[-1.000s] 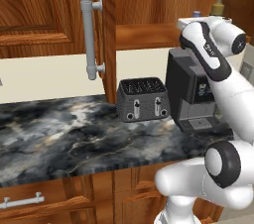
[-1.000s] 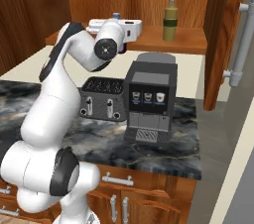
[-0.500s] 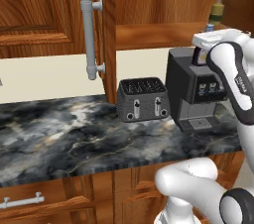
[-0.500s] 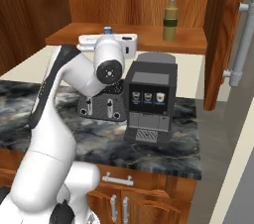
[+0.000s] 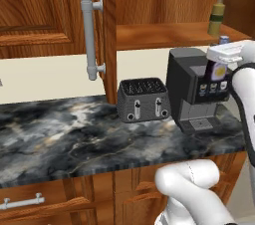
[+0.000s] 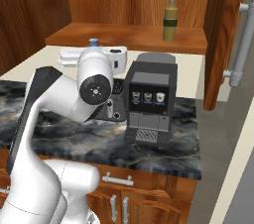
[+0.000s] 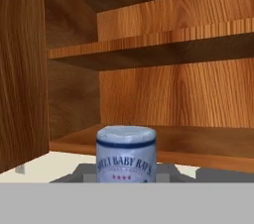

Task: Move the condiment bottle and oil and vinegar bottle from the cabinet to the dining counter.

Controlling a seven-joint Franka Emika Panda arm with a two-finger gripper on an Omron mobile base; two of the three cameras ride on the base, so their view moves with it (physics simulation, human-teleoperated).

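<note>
The condiment bottle point(image 5: 217, 70), dark with a pale label and a blue cap point(image 6: 93, 42), hangs upright in front of the coffee machine's top, below and out from the cabinet shelf point(image 5: 164, 35). My gripper point(image 5: 217, 60) is shut on it. In the hand view its cap and label point(image 7: 126, 153) stand close at the bottom, with the open cabinet behind. The oil and vinegar bottle point(image 5: 217, 15), olive-yellow with a grey spout, stands upright on the shelf point(image 6: 124, 37), up and behind the held bottle point(image 6: 170, 20). The dining counter is out of view.
A black coffee machine point(image 5: 194, 89) stands behind the held bottle, a dark toaster point(image 5: 143, 100) to its left on the marble kitchen top point(image 5: 60, 134). The open cabinet door with its grey bar handle point(image 5: 88, 35) juts out at left; another door point(image 6: 243, 39) at right.
The arm has drawn back from the shelf with the condiment bottle, coming down and toward the robot, in front of the coffee machine. The oil and vinegar bottle has stayed put.
</note>
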